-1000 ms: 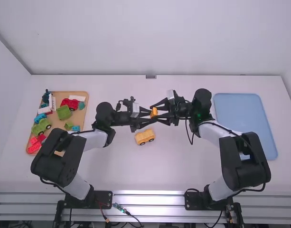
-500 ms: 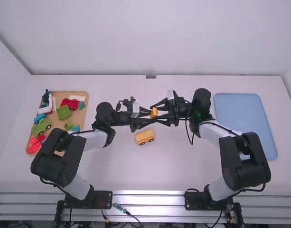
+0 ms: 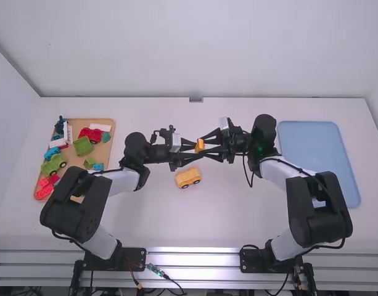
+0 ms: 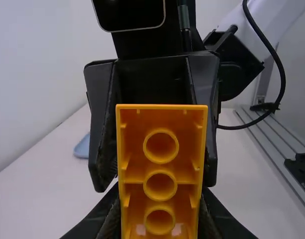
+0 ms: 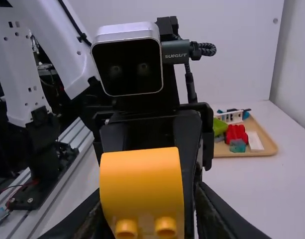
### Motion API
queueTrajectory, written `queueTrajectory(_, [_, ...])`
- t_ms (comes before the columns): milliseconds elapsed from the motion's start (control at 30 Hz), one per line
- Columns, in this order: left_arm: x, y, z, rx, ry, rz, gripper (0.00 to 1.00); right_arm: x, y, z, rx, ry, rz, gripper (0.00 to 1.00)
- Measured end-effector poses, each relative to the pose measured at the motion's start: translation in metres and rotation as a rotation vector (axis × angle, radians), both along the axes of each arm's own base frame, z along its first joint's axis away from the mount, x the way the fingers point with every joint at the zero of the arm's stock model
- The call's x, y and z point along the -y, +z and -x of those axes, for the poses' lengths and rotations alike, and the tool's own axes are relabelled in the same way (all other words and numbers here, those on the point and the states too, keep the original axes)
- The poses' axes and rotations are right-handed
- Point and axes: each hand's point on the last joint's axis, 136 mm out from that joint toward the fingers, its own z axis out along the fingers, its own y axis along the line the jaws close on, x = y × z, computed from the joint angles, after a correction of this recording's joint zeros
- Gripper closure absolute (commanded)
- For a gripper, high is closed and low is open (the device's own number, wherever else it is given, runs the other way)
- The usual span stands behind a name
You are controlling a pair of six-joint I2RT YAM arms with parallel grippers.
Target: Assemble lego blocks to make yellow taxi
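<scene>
Near ctr of frame in the high view, a taxi base (image 3: 188,177) sits on the white worktop (image 3: 158,216): yellow-orange, boxy, w/ dark wheels. Just above it in frame, btwn the arms, is a yellow-orange block (image 3: 200,146). L wrist view: hollow underside w/ 3 round tubes in a row; R wrist view: smooth curved face, 2 tubes at the lower edge. L gripper (image 3: 193,150) has its fingers clamped on the block; R gripper (image 3: 206,148) has its fingers apart around it.

At R of frame, a light-blue tray (image 3: 318,148), rounded corners. At L of frame, a wooden tray (image 3: 104,149) w/ mixed pcs, near to far: red blocks (image 3: 44,187), small blue block (image 3: 98,166), green car (image 3: 53,164), blue block (image 3: 52,153), green block (image 3: 83,146), teal pc (image 3: 106,137), red block (image 3: 90,134), white pc (image 3: 100,127), dark-blue pc (image 3: 60,124) in the far L corner.
</scene>
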Motion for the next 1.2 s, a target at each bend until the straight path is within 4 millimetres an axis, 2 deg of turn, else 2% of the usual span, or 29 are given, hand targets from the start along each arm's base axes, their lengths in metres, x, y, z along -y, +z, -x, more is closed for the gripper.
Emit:
queueTrajectory(67, [0.0,0.0,0.0,-0.001,0.0,0.0,0.98,0.0,0.0,0.0,0.004,0.001,-0.001,0.59])
queueTrajectory(233, [0.0,-0.002,0.0,-0.017,0.0,-0.003,0.95,-0.001,0.0,0.004,0.029,0.02,-0.005,0.71])
queueTrajectory(267, [0.0,-0.002,0.0,-0.028,-0.001,-0.002,0.9,-0.001,0.001,0.003,0.039,0.018,-0.006,0.71])
queueTrajectory(300, [0.0,-0.002,0.0,-0.03,-0.001,-0.002,0.89,-0.001,0.001,0.003,0.042,0.018,-0.007,0.71])
queueTrajectory(367, [0.0,-0.002,0.0,-0.03,-0.001,-0.002,0.76,-0.001,0.0,0.004,0.048,0.019,-0.007,0.71])
queueTrajectory(500, [0.0,-0.002,0.0,-0.029,-0.002,-0.002,0.67,-0.002,0.0,0.004,0.052,0.018,-0.008,0.72])
queueTrajectory(567, [0.0,-0.002,0.0,-0.023,-0.004,-0.002,0.55,-0.002,0.0,0.003,0.05,0.017,-0.007,0.75])
queueTrajectory(600, [0.0,-0.002,0.001,-0.023,-0.005,-0.003,0.46,-0.003,0.0,0.004,0.049,0.018,-0.007,0.75])
queueTrajectory(667, [0.0,-0.002,0.001,-0.019,-0.006,-0.003,0.27,-0.005,0.0,0.004,0.049,0.017,-0.007,0.75])
queueTrajectory(733, [0.0,-0.002,0.001,-0.011,-0.005,-0.005,0.01,-0.006,0.0,0.003,0.05,0.012,-0.007,0.76])
queueTrajectory(933, [0.0,-0.003,0.0,-0.016,-0.004,-0.007,0.01,-0.006,0.0,0.002,0.049,0.005,-0.006,0.79])
queueTrajectory(1033, [-0.002,-0.013,-0.002,-0.053,0.003,-0.031,0.01,-0.002,0.0,-0.004,0.046,-0.027,-0.004,0.92])
queueTrajectory(1200, [-0.017,-0.031,-0.013,-0.118,0.049,-0.069,0.01,0.011,-0.002,-0.021,0.021,-0.11,0.004,0.98])
